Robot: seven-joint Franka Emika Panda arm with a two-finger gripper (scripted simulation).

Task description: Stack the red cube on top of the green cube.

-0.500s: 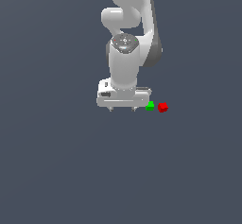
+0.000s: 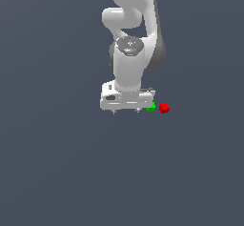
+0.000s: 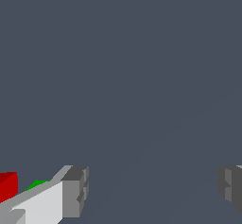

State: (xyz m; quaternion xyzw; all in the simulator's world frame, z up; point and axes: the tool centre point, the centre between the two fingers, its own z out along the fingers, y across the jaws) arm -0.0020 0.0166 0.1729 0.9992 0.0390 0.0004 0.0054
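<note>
Unmoved since earlier: both cubes. Fingers [image 2: 126, 110] spread wide, empty; green cube [image 2: 151, 107] beside red cube [image 2: 164, 108].

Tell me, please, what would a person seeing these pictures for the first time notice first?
The big white robot arm dominates the middle of the exterior view, against a plain dark grey floor. Just beside its gripper, toward the exterior view's right, lie two tiny bright cubes: the green cube nearer the gripper, the red cube beyond it. In the wrist view the fingers stand wide apart, holding nothing.
</note>
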